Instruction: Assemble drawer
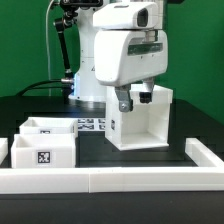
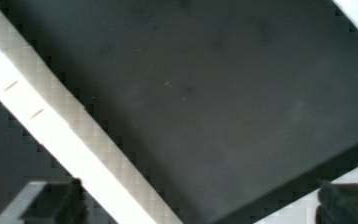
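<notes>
The white open-fronted drawer case (image 1: 118, 128) stands on the black table right of centre in the exterior view. My gripper (image 1: 133, 100) hangs in front of it, over the black table. In the wrist view my gripper (image 2: 197, 206) is open. One dark finger (image 2: 44, 205) and the other finger (image 2: 352, 204) show far apart. The low white wall on the table runs diagonally between them, close to the first finger, with the black table top beyond. Nothing is held. Two white drawer boxes, one (image 1: 45, 127) behind the other (image 1: 40, 152), stand at the exterior view's left.
The marker board (image 1: 90, 125) lies between the drawer boxes and the case. A low white wall (image 1: 120, 181) runs along the table's front and up the exterior view's right side (image 1: 203, 153). The arm's white base (image 1: 92, 70) stands behind the case.
</notes>
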Robot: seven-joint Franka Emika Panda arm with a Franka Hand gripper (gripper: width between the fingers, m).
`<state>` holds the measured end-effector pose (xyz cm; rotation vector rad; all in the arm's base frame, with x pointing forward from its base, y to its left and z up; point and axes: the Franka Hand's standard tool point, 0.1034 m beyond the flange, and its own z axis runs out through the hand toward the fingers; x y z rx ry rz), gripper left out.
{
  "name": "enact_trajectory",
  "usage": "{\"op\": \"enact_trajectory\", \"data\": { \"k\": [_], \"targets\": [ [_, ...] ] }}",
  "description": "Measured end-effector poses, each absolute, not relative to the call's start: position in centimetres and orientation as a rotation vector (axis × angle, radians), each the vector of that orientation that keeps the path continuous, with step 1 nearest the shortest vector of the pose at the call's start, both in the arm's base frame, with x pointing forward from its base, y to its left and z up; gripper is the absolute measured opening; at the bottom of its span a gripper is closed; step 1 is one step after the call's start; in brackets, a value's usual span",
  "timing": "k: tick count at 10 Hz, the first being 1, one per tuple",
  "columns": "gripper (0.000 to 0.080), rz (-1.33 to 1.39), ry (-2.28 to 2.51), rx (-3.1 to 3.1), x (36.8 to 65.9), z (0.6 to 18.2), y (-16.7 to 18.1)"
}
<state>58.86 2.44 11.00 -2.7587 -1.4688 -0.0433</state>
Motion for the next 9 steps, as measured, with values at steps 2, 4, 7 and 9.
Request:
{"op": "enact_trajectory", "data": {
  "k": [2, 4, 7, 9],
  "targets": [
    [0.0650, -0.070, -1.469, -2.756, 59.13, 11.10, 2.47],
    [0.0650, -0.070, -1.470, -2.756, 59.13, 11.09, 2.46],
    [0.0650, -0.069, -1.416, -2.783, 59.11, 11.08, 2.48],
    [0.0650, -0.061, -1.193, -2.881, 58.43, 10.91, 3.20]
  ]
}}
